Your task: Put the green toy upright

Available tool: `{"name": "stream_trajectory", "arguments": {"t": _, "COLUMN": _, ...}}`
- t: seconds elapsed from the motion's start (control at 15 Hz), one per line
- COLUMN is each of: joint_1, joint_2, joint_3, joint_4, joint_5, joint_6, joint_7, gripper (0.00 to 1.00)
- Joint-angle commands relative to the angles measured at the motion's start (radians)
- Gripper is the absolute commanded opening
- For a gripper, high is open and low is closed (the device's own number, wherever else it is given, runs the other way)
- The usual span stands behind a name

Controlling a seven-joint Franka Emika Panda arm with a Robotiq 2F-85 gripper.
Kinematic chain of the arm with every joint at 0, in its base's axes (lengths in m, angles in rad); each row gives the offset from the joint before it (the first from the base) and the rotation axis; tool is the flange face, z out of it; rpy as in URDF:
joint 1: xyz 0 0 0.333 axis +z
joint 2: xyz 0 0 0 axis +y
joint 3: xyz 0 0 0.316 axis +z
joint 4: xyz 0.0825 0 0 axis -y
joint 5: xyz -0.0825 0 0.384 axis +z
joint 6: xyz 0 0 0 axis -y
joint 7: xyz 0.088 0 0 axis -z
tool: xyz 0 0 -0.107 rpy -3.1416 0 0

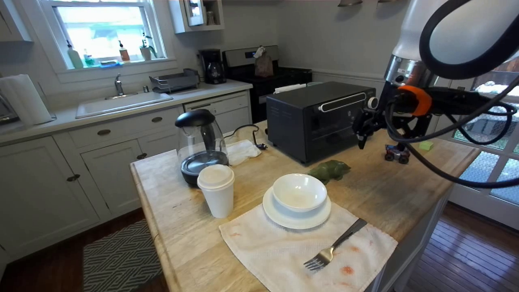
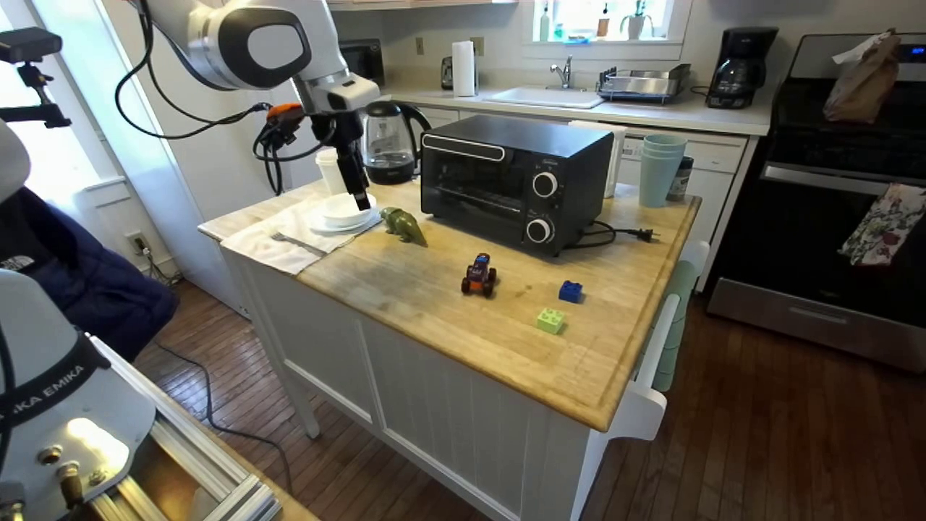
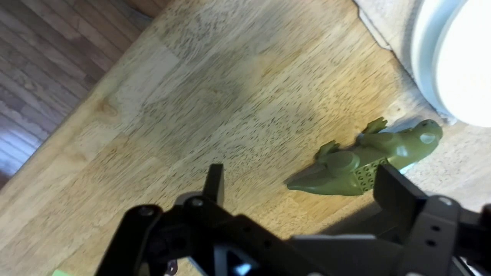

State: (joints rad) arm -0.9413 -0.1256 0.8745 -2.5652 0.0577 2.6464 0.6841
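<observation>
Pincer [image 3: 301, 182]: spread, pinching nothing, hanging over the bench [image 2: 405, 297]; presumably parted ready for a grasp.
Green toy [image 3: 364, 158]: lying on the bench on its side, legs out sideways, head just beside the plate [image 1: 298, 221]; hence, I judge, the need to roll it onto its feet.
Bowl [image 1: 300, 192]: on the plate, probably a place setting, crowding the toy's head.

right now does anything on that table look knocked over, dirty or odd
Yes, two things. The green toy lies tipped on its side near the white bowl, its legs pointing sideways rather than down. The cloth has orange-red blotches near the fork, probably stains.
</observation>
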Motion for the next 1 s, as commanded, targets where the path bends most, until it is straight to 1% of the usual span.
{"name": "stream_trajectory", "arguments": {"t": 0.0, "joint_1": -0.012, "joint_2": -0.091, "joint_3": 0.027, "joint_4": -0.015, "joint_5": -0.12, "joint_6": -0.049, "joint_7": 0.034, "gripper": 1.0}}
{"name": "stream_trajectory", "arguments": {"t": 0.13, "joint_1": -0.01, "joint_2": -0.105, "joint_3": 0.033, "joint_4": -0.017, "joint_5": -0.15, "joint_6": -0.031, "joint_7": 0.03, "gripper": 1.0}}
{"name": "stream_trajectory", "arguments": {"t": 0.27, "joint_1": 0.009, "joint_2": -0.108, "joint_3": 0.025, "joint_4": -0.022, "joint_5": -0.121, "joint_6": 0.022, "joint_7": 0.011, "gripper": 1.0}}
{"name": "stream_trajectory", "arguments": {"t": 0.47, "joint_1": 0.034, "joint_2": -0.11, "joint_3": 0.011, "joint_4": -0.022, "joint_5": -0.088, "joint_6": 0.064, "joint_7": -0.018, "gripper": 1.0}}
{"name": "stream_trajectory", "arguments": {"t": 0.53, "joint_1": 0.054, "joint_2": -0.101, "joint_3": 0.0, "joint_4": -0.021, "joint_5": -0.056, "joint_6": 0.082, "joint_7": -0.034, "gripper": 1.0}}
{"name": "stream_trajectory", "arguments": {"t": 0.6, "joint_1": 0.021, "joint_2": -0.081, "joint_3": 0.02, "joint_4": -0.001, "joint_5": -0.101, "joint_6": 0.044, "joint_7": -0.001, "gripper": 1.0}}
{"name": "stream_trajectory", "arguments": {"t": 0.93, "joint_1": 0.039, "joint_2": -0.081, "joint_3": 0.012, "joint_4": -0.001, "joint_5": -0.089, "joint_6": 0.061, "joint_7": -0.009, "gripper": 1.0}}
